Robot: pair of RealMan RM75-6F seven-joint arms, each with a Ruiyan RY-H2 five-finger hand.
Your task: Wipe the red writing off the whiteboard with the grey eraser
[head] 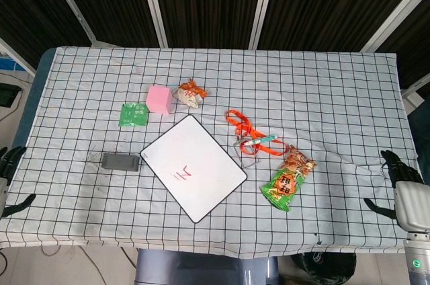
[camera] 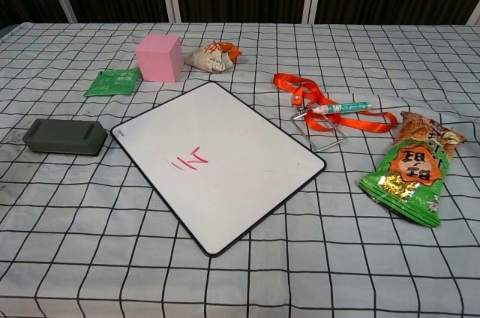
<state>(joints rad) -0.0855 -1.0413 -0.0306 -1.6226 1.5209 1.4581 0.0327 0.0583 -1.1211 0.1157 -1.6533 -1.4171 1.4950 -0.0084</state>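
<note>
The whiteboard (head: 193,166) lies tilted at the table's middle, with short red writing (head: 182,174) near its front-left part; in the chest view the whiteboard (camera: 217,160) and the red writing (camera: 187,160) show plainly. The grey eraser (head: 121,162) lies flat just left of the board, also seen as the grey eraser (camera: 64,136) in the chest view. My left hand (head: 9,164) hangs at the table's left edge, fingers apart, holding nothing, well left of the eraser. My right hand (head: 403,187) stays at the far right edge, fingers spread and empty.
A pink cube (head: 158,99), a green packet (head: 133,114) and a wrapped snack (head: 190,93) sit behind the board. An orange lanyard (head: 245,130) with a pen (camera: 341,108) and a green chip bag (head: 287,181) lie to its right.
</note>
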